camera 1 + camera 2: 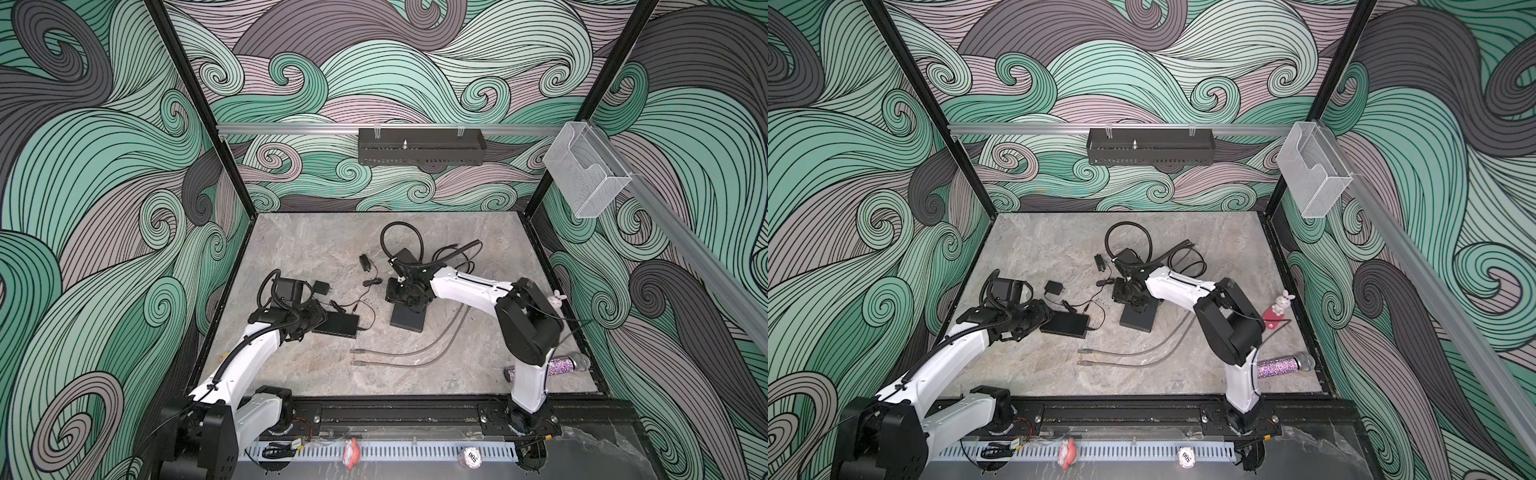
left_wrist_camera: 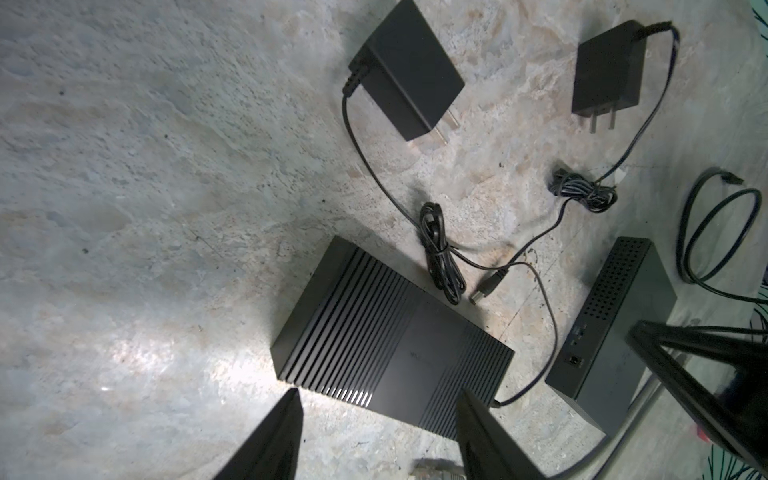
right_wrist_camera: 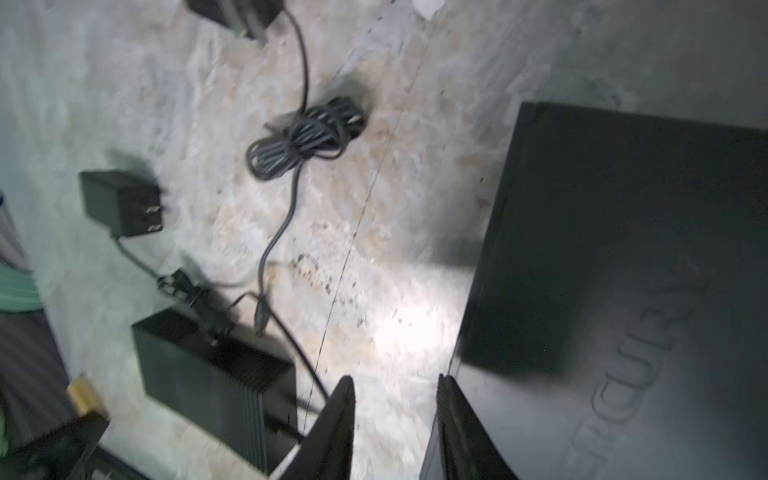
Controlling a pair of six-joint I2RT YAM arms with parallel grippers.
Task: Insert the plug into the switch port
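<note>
Two grippers, both spread and empty: left gripper hovers over ribbed switch edge, right gripper at smooth black box edge. Barrel plug lies loose on table, just beside ribbed switch.

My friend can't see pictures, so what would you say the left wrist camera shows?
A ribbed black box lies on the stone table just beyond the open left end effector. A loose barrel plug lies beside it, with two wall adapters and a second black box nearby.
</note>
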